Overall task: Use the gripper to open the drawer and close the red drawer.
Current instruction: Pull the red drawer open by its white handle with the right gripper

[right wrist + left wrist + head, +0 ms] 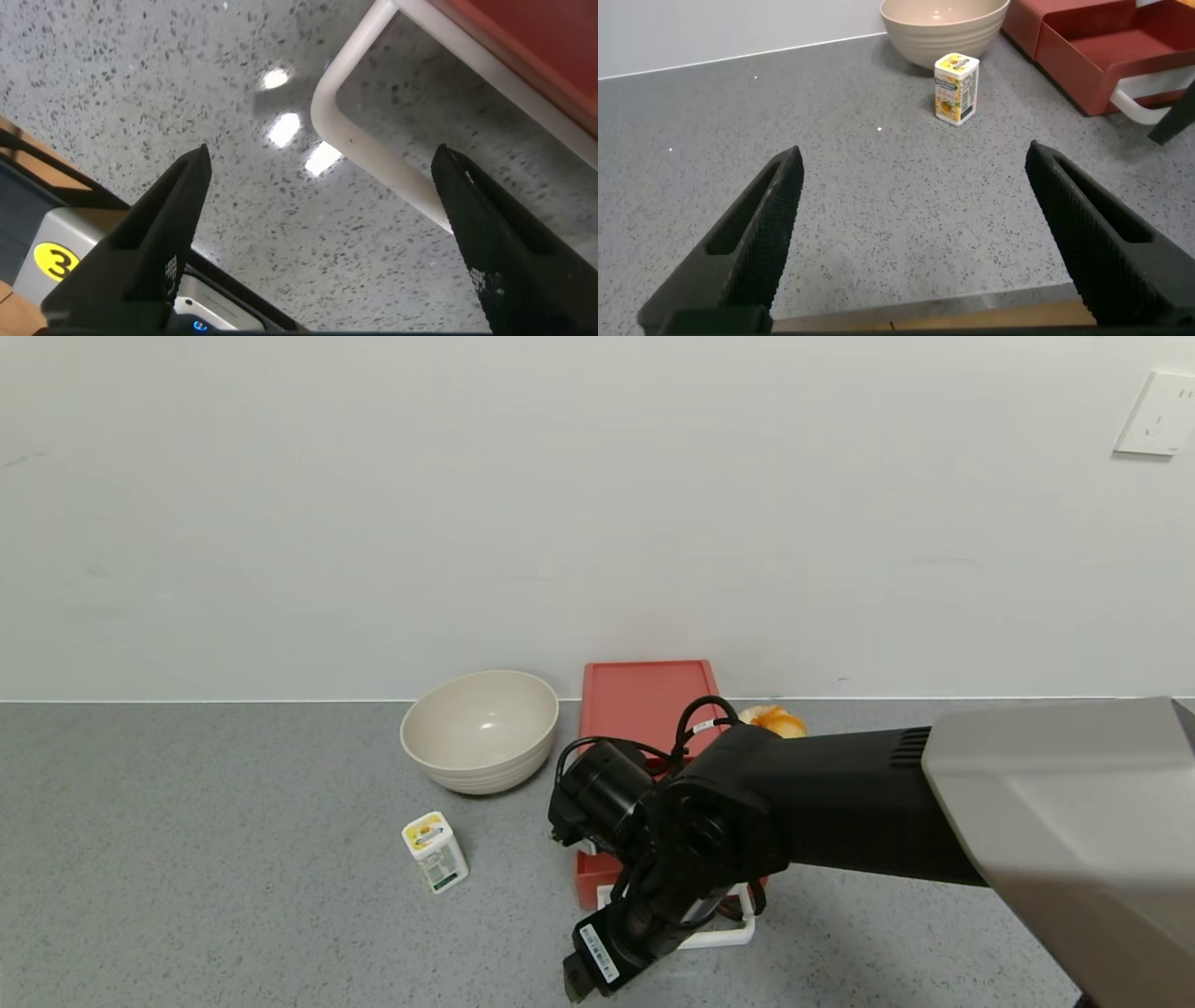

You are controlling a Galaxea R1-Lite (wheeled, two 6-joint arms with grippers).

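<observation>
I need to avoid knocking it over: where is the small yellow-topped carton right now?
In the head view the small carton stands on the grey counter, just in front of the beige bowl and left of the red drawer.

Our right arm (934, 812) runs from a pale grey shell into a matte black casing with a row of vent slits near the join. At its wrist sits a black cylindrical camera body (602, 789), fed by thin black cables (691, 719) that loop up over it — one carries a small white tag. Lower down, the right end effector (597, 963) bears a white barcode label on its black housing. Its fingers (154, 247) are black and wedge-shaped, with finely ribbed inner pads. The left end effector (915, 243) has the same black tapering fingers (752, 238) — textured on their inner faces.
</observation>
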